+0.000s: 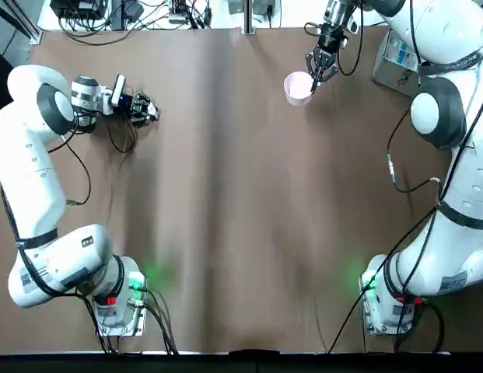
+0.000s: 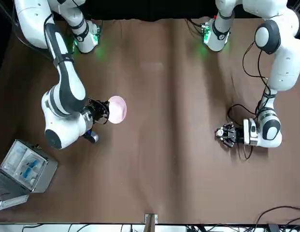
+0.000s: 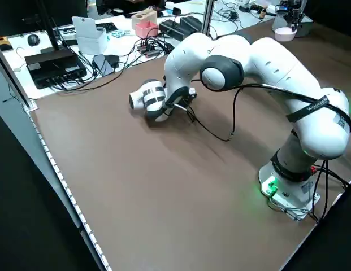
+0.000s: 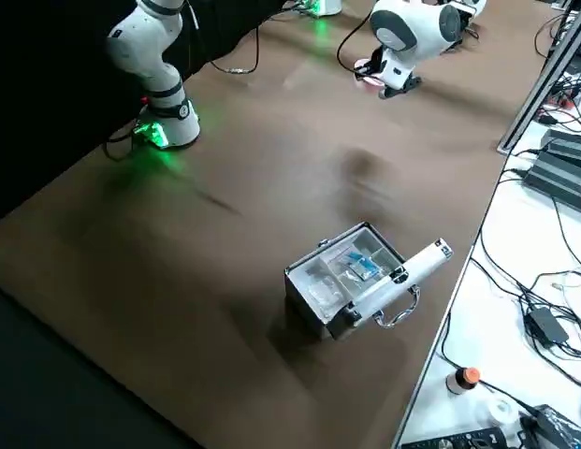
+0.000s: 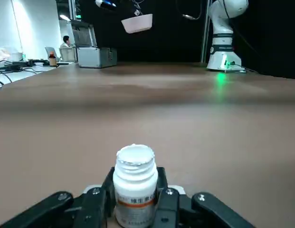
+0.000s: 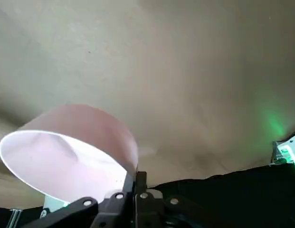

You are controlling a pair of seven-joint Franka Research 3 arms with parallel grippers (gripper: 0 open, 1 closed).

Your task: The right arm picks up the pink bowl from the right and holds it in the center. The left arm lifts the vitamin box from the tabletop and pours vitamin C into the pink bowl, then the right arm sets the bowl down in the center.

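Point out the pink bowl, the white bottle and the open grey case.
Pink bowl (image 2: 117, 109): front view, on its inside.
White bottle (image 5: 135, 183): left wrist view, on its body.
Open grey case (image 4: 322, 286): right side view, on its contents compartment.

The bowl (image 1: 298, 88) is hanging above the tabletop (image 1: 225, 202), right of centre toward the far side, its rim sitting in the right gripper (image 1: 317, 74). The hinged case (image 4: 351, 271) is resting farther right. At far left, the left gripper (image 1: 146, 111) is holding the vitamin bottle (image 5: 135, 185) between its fingers. Cables (image 1: 117, 22) are lying beyond the far edge.
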